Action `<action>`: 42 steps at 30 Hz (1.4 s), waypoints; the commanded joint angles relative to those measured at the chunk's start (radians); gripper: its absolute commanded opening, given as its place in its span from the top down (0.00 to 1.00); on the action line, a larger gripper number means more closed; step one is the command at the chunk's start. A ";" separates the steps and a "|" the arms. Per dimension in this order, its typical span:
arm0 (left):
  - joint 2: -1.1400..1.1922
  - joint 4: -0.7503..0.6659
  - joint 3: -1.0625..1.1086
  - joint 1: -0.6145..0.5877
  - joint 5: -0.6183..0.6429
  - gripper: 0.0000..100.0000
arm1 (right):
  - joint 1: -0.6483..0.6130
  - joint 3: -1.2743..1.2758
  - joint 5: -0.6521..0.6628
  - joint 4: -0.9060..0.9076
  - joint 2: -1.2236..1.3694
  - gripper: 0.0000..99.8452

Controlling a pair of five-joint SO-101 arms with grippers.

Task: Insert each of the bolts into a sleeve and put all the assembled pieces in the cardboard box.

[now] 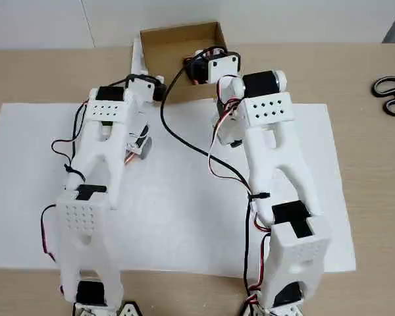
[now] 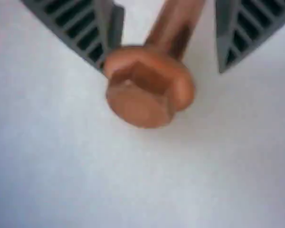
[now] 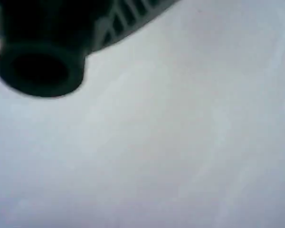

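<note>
Between the spread fingers of the left gripper [image 2: 162, 66]: one bolt [image 2: 149, 90], copper-coloured, with a flanged hex head. Its shaft runs back up the gap and its head lies just past the fingertips, facing the wrist camera. One grey ribbed finger [image 2: 85, 28] touches the bolt beside the head; the other [image 2: 247, 28] stands apart from the shaft, with white showing between them (jaws parted, not pinching). The bolt is low over the white sheet [image 1: 184, 217]; whether it rests on the sheet cannot be told. Item two: one sleeve [image 3: 40, 69], black and tubular, its open bore turned toward the wrist camera. It is gripped by the right gripper [image 1: 232, 139], with a ribbed finger [image 3: 128, 19] flush along its side, and is held just above the sheet. From above, both grippers sit over the far half of the sheet, well apart from each other, the left one near the sheet's left-centre. Cardboard box [image 1: 158, 52]: open-topped, at the far edge of the sheet between the two arms. Scissors [image 1: 390, 92]: on the bare wooden table [image 1: 355, 66], far right, off the sheet.
</note>
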 commanded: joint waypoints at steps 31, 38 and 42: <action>-0.098 0.175 -0.196 0.000 -0.021 1.00 | -0.005 -0.009 0.008 -0.001 -0.077 1.00; -0.462 0.173 -0.005 0.095 0.060 0.99 | -0.012 -0.008 0.008 0.004 -0.206 1.00; -0.672 0.173 0.102 0.098 0.180 0.99 | -0.016 -0.006 0.008 0.004 -0.444 1.00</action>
